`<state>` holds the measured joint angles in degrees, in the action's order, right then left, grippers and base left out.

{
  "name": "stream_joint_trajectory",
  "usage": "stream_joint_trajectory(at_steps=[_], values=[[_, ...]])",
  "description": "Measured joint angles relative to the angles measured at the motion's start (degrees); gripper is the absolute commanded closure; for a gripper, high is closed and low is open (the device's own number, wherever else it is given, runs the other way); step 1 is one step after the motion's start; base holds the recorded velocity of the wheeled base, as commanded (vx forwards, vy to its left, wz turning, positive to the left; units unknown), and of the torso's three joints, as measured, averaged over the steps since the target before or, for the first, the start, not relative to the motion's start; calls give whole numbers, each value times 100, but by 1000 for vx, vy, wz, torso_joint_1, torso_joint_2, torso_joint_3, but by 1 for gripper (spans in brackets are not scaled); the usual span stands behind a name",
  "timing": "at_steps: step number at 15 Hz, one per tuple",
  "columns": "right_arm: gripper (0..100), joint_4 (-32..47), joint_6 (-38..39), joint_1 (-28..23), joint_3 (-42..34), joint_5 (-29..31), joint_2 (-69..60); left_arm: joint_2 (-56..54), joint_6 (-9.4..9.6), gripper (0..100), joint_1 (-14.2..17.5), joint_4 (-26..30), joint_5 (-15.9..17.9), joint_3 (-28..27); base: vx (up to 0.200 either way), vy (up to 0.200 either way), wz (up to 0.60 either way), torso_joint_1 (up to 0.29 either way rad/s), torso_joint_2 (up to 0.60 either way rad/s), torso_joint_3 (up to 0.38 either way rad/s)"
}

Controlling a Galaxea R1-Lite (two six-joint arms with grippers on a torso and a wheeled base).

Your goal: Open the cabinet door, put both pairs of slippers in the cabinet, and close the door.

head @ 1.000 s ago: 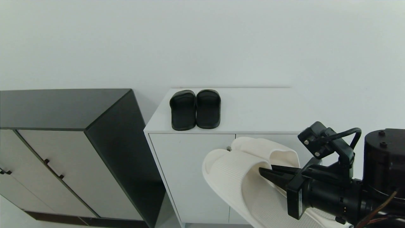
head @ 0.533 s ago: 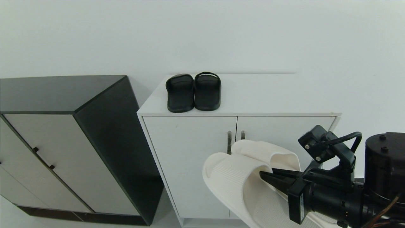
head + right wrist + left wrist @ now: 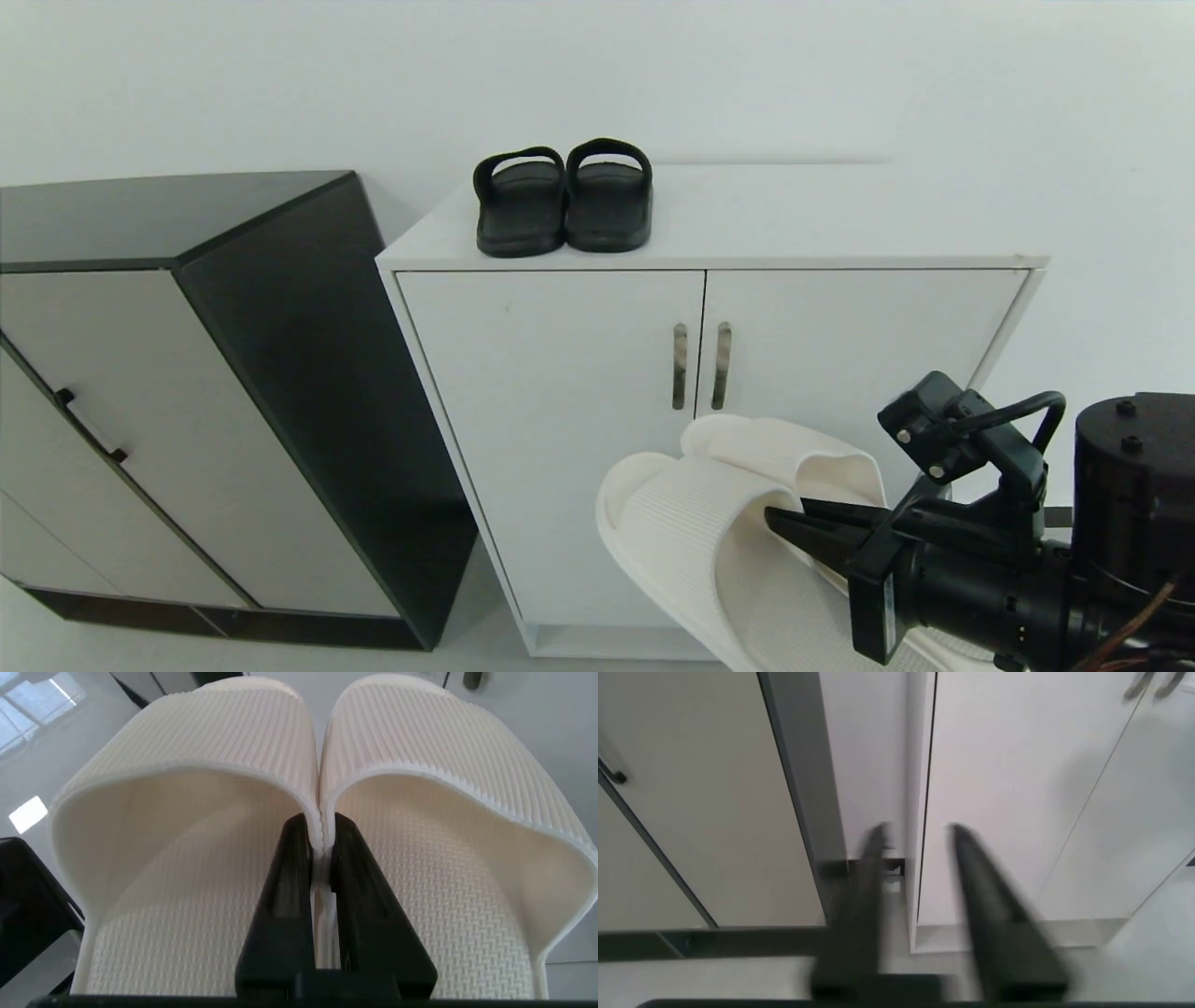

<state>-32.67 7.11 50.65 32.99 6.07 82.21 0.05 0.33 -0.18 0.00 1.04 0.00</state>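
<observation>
Right pincer (image 3: 320, 838) clamps ribbed cream foam slippers (image 3: 187, 812); I'd close my open, empty left pincer (image 3: 917, 835) on air, well away from the slim metal door handles (image 3: 680, 366).

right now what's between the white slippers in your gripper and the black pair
The cabinet doors, shut, and their two handles, seen in the head view.

No legible text, label, number or sign on any surface
</observation>
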Motion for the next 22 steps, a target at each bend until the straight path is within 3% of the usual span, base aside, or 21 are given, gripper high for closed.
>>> stream_joint_trajectory(at_steps=[10,15,16,17,19,22], values=[[100,0,2,28,-66,-2,1,0,2,0,0,0,0,0,0,0,0,-78,446,365],[100,-9,2,39,-129,5,-5,11,-12,0,0,5,-41,-57,0,0,0,-2,90,84],[100,-12,4,39,-132,6,-5,46,-111,0,-2,2,-44,-230,0,0,0,0,0,0],[100,-9,6,39,-157,6,-7,166,-334,0,-6,-7,-30,-571,0,0,0,0,0,0],[100,-116,2,39,-182,11,-11,660,-519,0,-9,-21,189,-1150,0,0,0,0,0,0],[100,-414,-167,39,-311,2,-18,1880,-534,0,-20,-473,1339,-1679,0,0,0,0,0,0]])
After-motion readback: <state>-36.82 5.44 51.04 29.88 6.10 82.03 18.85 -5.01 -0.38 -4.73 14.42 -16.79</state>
